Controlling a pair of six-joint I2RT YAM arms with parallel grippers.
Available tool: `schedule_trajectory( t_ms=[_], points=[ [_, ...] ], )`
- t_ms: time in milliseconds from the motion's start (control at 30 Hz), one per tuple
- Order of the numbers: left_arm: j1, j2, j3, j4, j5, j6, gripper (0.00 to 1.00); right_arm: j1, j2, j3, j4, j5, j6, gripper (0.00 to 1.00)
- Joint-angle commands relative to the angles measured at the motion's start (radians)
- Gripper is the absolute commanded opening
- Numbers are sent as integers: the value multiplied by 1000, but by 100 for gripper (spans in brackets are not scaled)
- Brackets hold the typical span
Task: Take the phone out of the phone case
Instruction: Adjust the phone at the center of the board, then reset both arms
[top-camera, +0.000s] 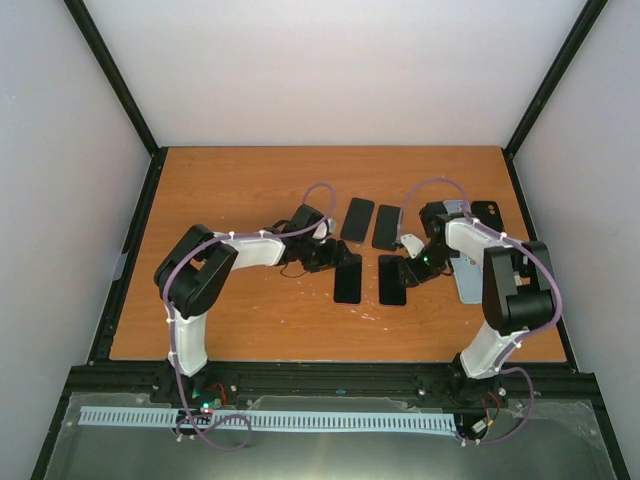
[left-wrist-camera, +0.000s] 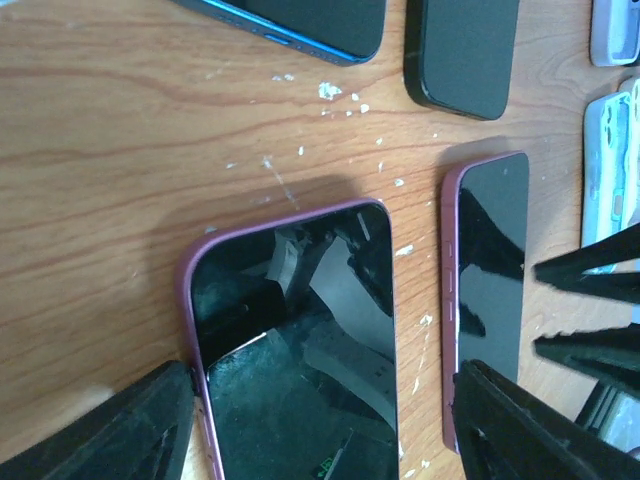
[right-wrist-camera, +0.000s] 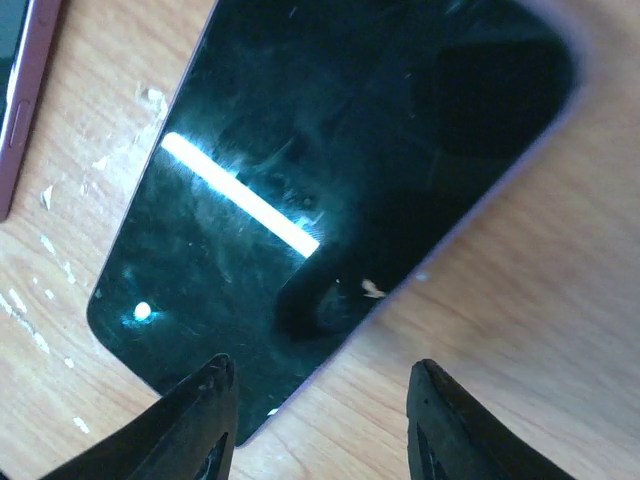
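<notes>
A phone in a purple case (top-camera: 347, 278) lies screen up at the table's middle; in the left wrist view (left-wrist-camera: 290, 340) it lies between my fingers. My left gripper (top-camera: 335, 258) (left-wrist-camera: 320, 430) is open and straddles it, with the left finger (left-wrist-camera: 110, 430) beside the case's edge. A second purple-edged phone (top-camera: 393, 280) (left-wrist-camera: 487, 270) lies just to its right and fills the right wrist view (right-wrist-camera: 330, 170). My right gripper (top-camera: 408, 268) (right-wrist-camera: 325, 420) is open just above that phone's corner, one fingertip (right-wrist-camera: 205, 410) over the screen and the other over bare wood.
Two more dark phones (top-camera: 357, 219) (top-camera: 386, 227) lie behind the pair. A light empty case (top-camera: 470, 275) and a black one (top-camera: 487, 212) lie at the right by the right arm. White crumbs (left-wrist-camera: 330, 92) are scattered on the wooden table (top-camera: 230, 190).
</notes>
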Motion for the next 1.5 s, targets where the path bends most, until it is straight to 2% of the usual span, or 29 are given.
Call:
schedule_trajectory(
  t_ms=[0, 200, 333, 467, 533, 633, 733, 900, 1033, 1133, 1233, 1300, 1467],
  points=[
    [-5, 46, 50, -5, 14, 19, 70, 10, 82, 30, -70, -132, -64, 46],
    [-4, 19, 87, -53, -88, 32, 69, 11, 141, 65, -73, -187, -31, 41],
    [-3, -126, 19, -70, -209, 85, 68, 9, 87, 48, -98, -177, -55, 42],
    [-54, -272, -64, -77, -115, 258, 59, -7, -8, 51, -121, -132, -69, 52],
    [-111, -318, -96, -151, -146, 302, 57, -32, -51, 70, -128, -124, -68, 55],
    [-151, -411, -158, -174, -161, 317, 54, -62, -133, 111, -111, -150, -59, 63],
    [-152, -544, -184, -207, -237, 375, 61, -70, -219, 170, -53, -177, -13, 66],
    [-132, -735, -147, -281, -556, 515, 76, -81, -403, 222, 111, -166, 111, 72],
    [-37, -789, -123, -262, -690, 579, 85, -85, -511, 224, 219, -51, 142, 80],
    [35, -800, -95, -246, -755, 612, 90, -87, -596, 201, 314, 81, 190, 99],
    [81, -813, -82, -217, -803, 638, 98, -86, -680, 115, 445, 259, 344, 100],
    [108, -820, -90, -197, -830, 653, 100, -87, -692, 72, 473, 334, 444, 100],
    [174, -867, -192, -114, -880, 549, 99, -92, -737, -29, 513, 226, 458, 100]
  ],
)
